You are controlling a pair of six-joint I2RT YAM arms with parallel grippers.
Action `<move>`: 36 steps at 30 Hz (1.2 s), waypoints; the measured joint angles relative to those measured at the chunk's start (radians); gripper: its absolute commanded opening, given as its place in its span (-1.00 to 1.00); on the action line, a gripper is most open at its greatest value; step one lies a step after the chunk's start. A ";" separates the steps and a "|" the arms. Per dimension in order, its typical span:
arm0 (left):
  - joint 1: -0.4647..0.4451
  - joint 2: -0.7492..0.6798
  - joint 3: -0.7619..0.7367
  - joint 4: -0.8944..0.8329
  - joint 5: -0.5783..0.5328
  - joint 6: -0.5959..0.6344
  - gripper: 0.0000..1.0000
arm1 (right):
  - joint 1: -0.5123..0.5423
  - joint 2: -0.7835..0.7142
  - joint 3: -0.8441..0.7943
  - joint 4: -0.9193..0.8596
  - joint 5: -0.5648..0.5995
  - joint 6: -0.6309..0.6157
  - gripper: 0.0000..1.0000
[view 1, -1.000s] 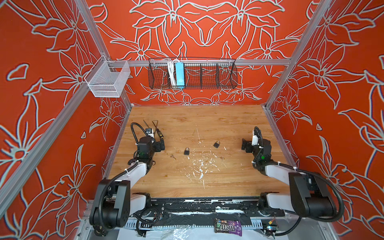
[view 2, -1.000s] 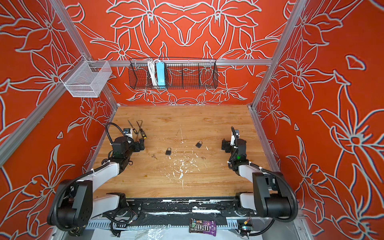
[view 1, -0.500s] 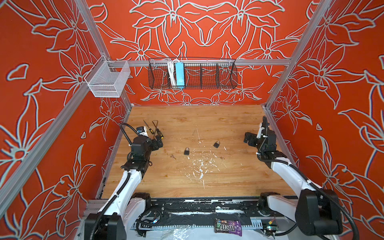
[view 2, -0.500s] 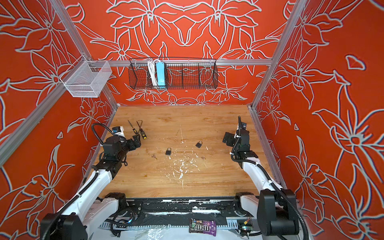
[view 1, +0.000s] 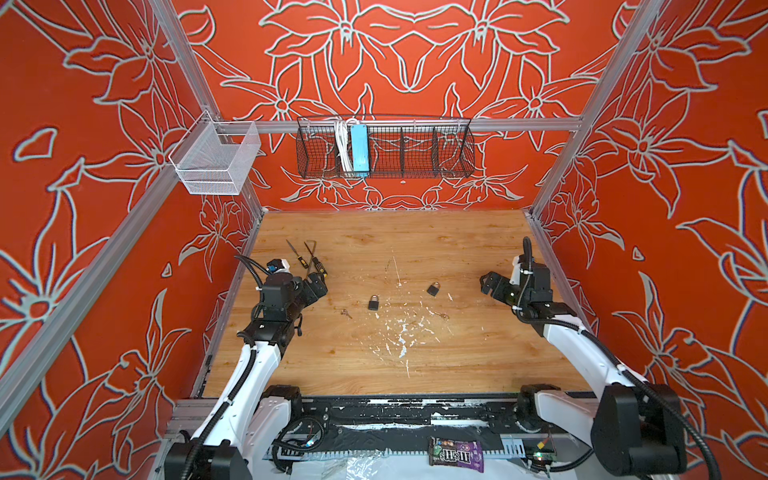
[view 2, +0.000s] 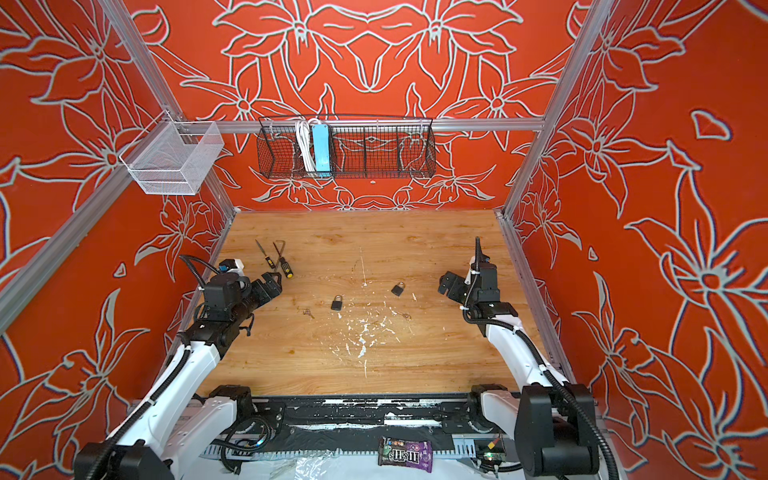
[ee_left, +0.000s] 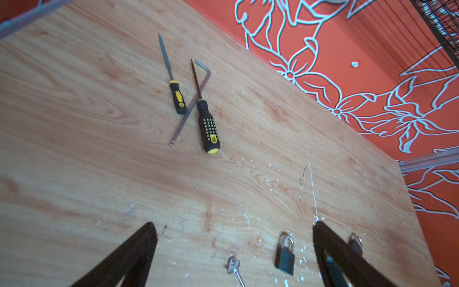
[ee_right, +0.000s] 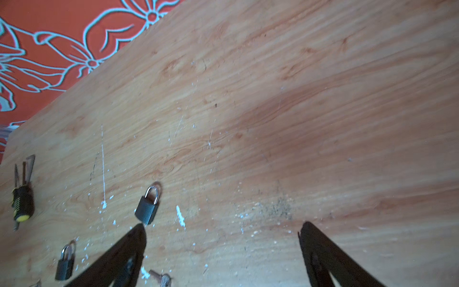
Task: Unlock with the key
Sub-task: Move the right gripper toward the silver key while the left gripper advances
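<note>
**Q:** What surrounds the work zone?

**A:** On the wooden table [view 1: 478, 361], a large screwdriver [ee_left: 208, 126], a small screwdriver [ee_left: 176, 97] and a hex key [ee_left: 191, 106] lie grouped just beyond the left gripper [view 1: 316, 286]. The large screwdriver's shaft crosses the hex key. White flecks [view 1: 401, 332] scatter mid-table.

**Q:** Locate the task items.

**A:** Two padlocks lie flat mid-table, shackles closed. The left-side padlock [view 1: 373, 302] has the left-side key [view 1: 345, 313] just beside it, toward the left gripper. Both sit apart from its fingertips. The right-side padlock [view 1: 433, 288] lies near the right gripper [view 1: 490, 284], with the right-side key [view 1: 443, 316] nearer the table's front edge. In the right wrist view this padlock appears just off one fingertip [ee_right: 139, 229], untouched.

**Q:** Finger state?

**A:** On both grippers the fingers are spread wide. They hold nothing and touch nothing.
</note>
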 measured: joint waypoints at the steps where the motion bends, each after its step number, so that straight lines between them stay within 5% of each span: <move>1: 0.000 -0.007 0.000 -0.013 0.011 -0.012 0.95 | 0.000 -0.002 0.000 -0.010 -0.011 0.003 0.90; 8: -0.019 -0.074 -0.005 -0.095 0.114 -0.108 0.95 | 0.046 -0.002 0.055 -0.156 -0.082 0.008 0.83; 15: -0.155 -0.108 -0.006 -0.150 0.134 -0.179 0.95 | 0.165 0.001 0.119 -0.279 -0.098 0.007 0.77; 26: -0.421 -0.085 0.003 -0.167 0.079 -0.249 0.95 | 0.370 0.098 0.192 -0.433 -0.074 0.017 0.49; 36: -0.542 -0.005 0.040 -0.105 0.005 -0.299 0.95 | 0.454 0.206 0.192 -0.438 -0.010 0.055 0.37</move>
